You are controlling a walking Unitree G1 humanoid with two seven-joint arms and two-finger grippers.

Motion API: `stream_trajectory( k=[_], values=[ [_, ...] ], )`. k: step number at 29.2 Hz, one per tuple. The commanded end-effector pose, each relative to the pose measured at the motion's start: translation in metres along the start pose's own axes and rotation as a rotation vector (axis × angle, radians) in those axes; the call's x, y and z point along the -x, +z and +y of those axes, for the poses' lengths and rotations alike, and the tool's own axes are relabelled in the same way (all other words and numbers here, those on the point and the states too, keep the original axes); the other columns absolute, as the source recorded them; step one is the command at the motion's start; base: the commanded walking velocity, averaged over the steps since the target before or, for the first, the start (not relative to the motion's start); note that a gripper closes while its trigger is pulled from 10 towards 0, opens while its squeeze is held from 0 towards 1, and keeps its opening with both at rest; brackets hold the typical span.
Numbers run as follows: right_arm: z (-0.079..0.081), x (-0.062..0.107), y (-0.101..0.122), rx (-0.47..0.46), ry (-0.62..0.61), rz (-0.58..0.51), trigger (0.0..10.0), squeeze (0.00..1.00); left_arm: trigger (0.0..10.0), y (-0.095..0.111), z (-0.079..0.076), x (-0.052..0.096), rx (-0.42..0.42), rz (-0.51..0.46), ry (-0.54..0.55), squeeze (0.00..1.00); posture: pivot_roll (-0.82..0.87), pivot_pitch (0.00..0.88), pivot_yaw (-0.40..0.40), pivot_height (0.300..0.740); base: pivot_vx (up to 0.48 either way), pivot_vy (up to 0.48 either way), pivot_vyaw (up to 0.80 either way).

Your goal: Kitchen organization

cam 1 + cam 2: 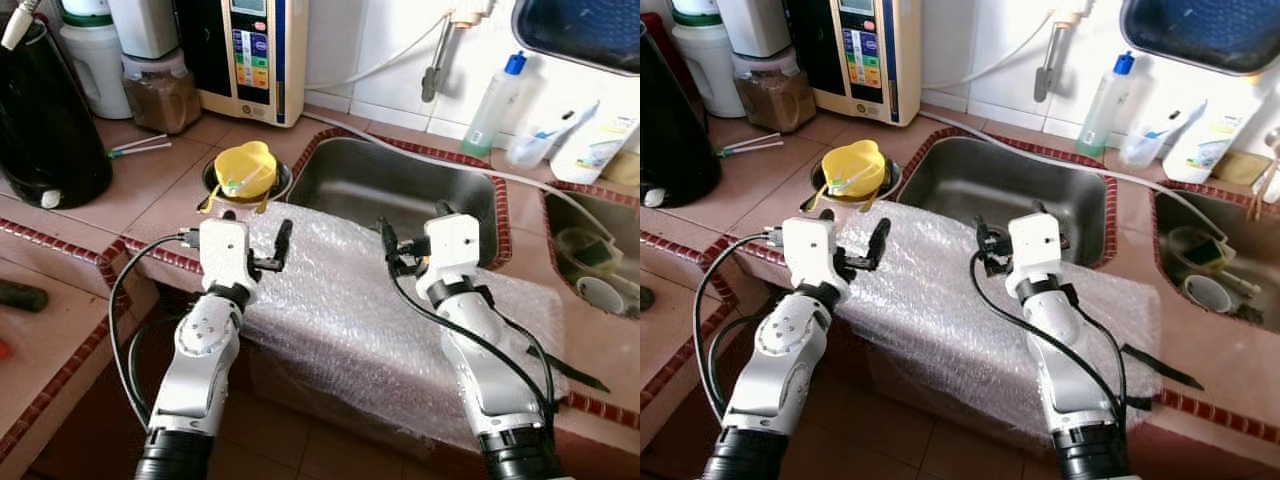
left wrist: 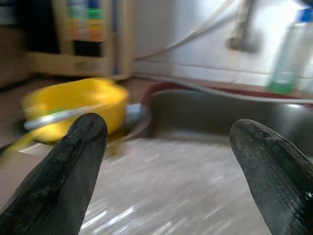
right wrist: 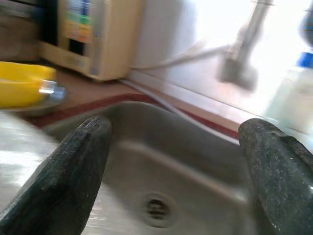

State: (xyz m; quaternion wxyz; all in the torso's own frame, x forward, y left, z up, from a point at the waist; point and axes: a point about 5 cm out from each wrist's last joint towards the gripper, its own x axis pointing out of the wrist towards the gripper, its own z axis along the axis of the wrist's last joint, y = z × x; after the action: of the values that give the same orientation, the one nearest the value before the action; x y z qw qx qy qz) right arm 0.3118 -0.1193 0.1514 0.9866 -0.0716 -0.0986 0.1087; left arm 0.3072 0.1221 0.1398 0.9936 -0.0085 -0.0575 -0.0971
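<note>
**Yellow container lies ahead of our left fingers**

Our left gripper and right gripper hover wide open and empty over the bubble wrap. Just beyond, left of the sink, sits the yellow container, nearer our left arm.

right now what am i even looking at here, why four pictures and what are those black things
It is a humanoid robot at a kitchen counter. The two wide pictures come from cameras in its head, looking down at its silver arms. The other two come from cameras on its wrists; the black shapes are its fingers. The left gripper and right gripper are both open and hold nothing. They hover over a sheet of bubble wrap draped over the counter edge before a steel sink. A yellow container sits left of the sink, a green bottle behind the sink.
</note>
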Motion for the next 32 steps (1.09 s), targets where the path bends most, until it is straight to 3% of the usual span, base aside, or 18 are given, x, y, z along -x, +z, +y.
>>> stream_trajectory(
  k=[1,8,20,26,32],
  values=[
    [-0.01,0.002,0.0,0.016,-0.027,0.001,10.0,0.0,10.0,0.002,-0.011,-0.003,0.008,-0.007,-0.041,0.0,0.03,0.0,-0.068,0.74,0.322,0.0,0.0],
    [-0.009,0.002,0.0,0.022,-0.028,0.0,10.0,0.0,10.0,0.001,-0.011,-0.004,0.0,-0.001,-0.038,0.0,0.03,0.0,-0.064,0.74,0.298,0.0,0.0],
    [-0.007,0.002,-0.002,0.018,-0.023,0.002,10.0,0.0,10.0,0.001,-0.007,-0.003,-0.022,0.0,-0.007,0.0,0.04,0.0,-0.061,0.74,0.0,0.0,0.0],
    [-0.007,0.003,-0.001,0.009,-0.02,-0.002,10.0,0.0,10.0,0.011,0.001,-0.004,-0.095,-0.071,0.08,0.0,0.04,0.0,-0.062,0.74,0.0,0.0,0.0],
    [0.008,0.003,0.013,-0.061,0.106,-0.041,10.0,0.0,10.0,0.018,0.014,-0.002,-0.121,-0.113,0.164,0.0,0.03,0.0,-0.063,0.74,0.0,0.0,0.0]
  ],
)
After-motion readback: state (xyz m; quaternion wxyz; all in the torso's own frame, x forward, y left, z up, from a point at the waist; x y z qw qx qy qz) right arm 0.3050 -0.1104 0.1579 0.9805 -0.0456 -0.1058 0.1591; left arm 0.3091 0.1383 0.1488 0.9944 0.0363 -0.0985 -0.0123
